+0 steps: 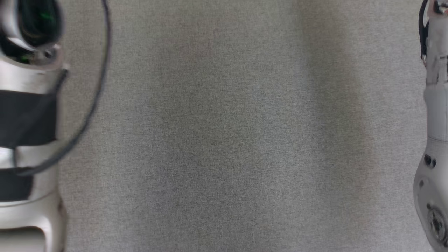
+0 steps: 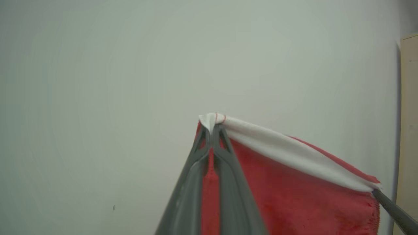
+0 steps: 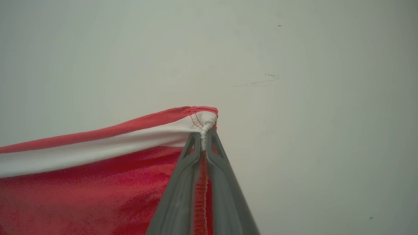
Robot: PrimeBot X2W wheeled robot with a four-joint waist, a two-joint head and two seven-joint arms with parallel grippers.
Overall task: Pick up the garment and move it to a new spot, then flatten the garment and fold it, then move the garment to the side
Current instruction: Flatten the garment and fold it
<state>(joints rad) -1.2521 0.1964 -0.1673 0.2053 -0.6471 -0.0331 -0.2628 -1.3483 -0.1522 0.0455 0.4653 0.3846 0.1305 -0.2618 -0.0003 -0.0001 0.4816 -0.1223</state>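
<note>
garment strung between left pincer and right pincer, one corner each (clamped)

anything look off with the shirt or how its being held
Nothing stands out. The left gripper and the right gripper are each shut on a corner of the garment, whose white-banded edge stretches between them with no tear showing. The grey surface shows only soft shadows.

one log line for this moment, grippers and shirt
left gripper: shut on garment corner | right gripper: shut on other corner | garment: edge taut between them
</note>
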